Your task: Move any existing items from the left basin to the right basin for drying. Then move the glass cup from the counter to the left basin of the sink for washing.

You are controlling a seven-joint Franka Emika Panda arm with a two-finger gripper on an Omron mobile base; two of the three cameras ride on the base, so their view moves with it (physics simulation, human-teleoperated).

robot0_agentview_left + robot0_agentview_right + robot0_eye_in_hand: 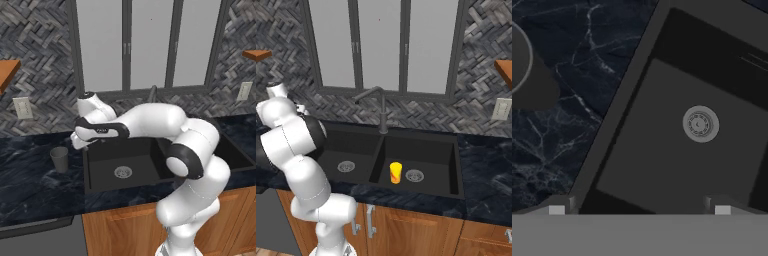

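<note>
Hand view: the end effector is seen with its fingertips spread wide apart and nothing held between them, poised above the left edge of the left basin, whose round silver drain lies beneath. The glass cup is stood upright on the tabletop, just to the left of the sink and apart from the end effector. The yellow cup is found in the right basin, beside its drain. The faucet is seen behind the sink's divider.
</note>
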